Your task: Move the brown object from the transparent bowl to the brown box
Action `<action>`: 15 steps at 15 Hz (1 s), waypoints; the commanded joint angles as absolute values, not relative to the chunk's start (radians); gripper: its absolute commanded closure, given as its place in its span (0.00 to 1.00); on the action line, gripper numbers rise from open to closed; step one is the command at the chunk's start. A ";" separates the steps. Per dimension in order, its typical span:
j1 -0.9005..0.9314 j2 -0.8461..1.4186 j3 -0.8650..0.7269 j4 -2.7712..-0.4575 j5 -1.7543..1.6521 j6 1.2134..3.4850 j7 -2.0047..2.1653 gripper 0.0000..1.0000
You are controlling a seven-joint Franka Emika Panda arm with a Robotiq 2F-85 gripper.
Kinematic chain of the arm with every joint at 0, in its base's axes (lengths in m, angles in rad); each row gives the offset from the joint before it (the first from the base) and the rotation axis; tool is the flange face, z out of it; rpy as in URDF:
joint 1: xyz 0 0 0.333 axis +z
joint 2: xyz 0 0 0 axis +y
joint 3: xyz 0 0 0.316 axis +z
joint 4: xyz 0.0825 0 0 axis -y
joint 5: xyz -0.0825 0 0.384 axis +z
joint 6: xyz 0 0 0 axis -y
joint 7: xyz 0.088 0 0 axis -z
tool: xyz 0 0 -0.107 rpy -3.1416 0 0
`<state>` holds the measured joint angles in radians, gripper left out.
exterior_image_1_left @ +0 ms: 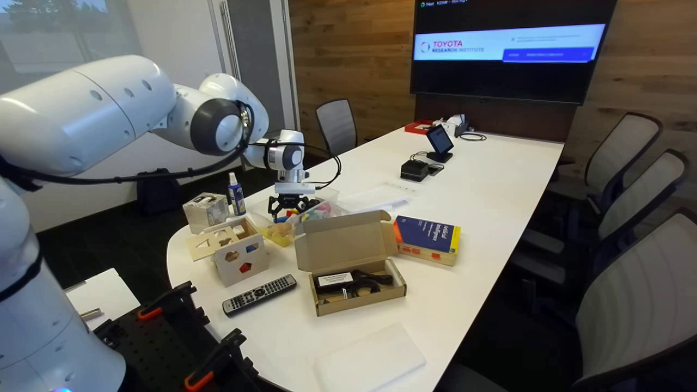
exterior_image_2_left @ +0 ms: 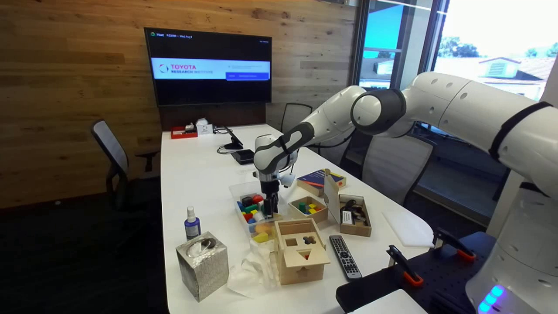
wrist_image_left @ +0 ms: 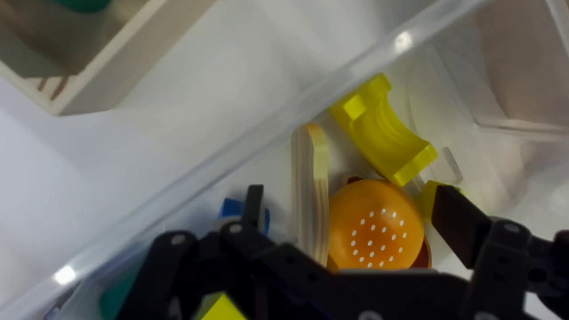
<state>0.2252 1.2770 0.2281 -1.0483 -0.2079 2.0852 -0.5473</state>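
Observation:
The brown object appears to be the orange-brown toy bun with white dots [wrist_image_left: 375, 224] in the wrist view; it also shows in an exterior view [exterior_image_2_left: 263, 228]. It lies in the clear plastic bin [wrist_image_left: 249, 153], whose rim shows in an exterior view [exterior_image_2_left: 242, 188]. My gripper [wrist_image_left: 355, 211] is open above the bun, one finger on each side, nothing held; its base hides the bun's lower edge. In both exterior views the gripper [exterior_image_1_left: 285, 208] [exterior_image_2_left: 271, 208] is low over the bin. The tan cardboard box [exterior_image_1_left: 362, 305] [exterior_image_2_left: 357, 230] stands with flap raised, dark cables inside.
A pale striped piece [wrist_image_left: 316, 195] and a yellow curved piece [wrist_image_left: 386, 138] lie close to the bun. A wooden shape-sorter [exterior_image_2_left: 301, 266], a small box of blocks [exterior_image_2_left: 320, 216], a book [exterior_image_1_left: 427, 234], a remote [exterior_image_1_left: 260, 294], a tissue box [exterior_image_2_left: 202, 268] and a spray bottle [exterior_image_2_left: 192, 226] stand around.

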 commanded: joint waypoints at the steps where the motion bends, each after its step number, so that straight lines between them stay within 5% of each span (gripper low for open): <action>1: 0.242 1.344 0.226 -0.933 -0.187 2.013 -0.592 0.34; 9: 0.261 1.396 0.223 -0.819 -0.175 1.945 -0.588 0.95; 15: 0.244 1.331 0.239 -0.848 -0.198 1.951 -0.572 0.98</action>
<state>0.2486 1.3710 0.2306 -0.8429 -0.2037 1.9807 -0.5669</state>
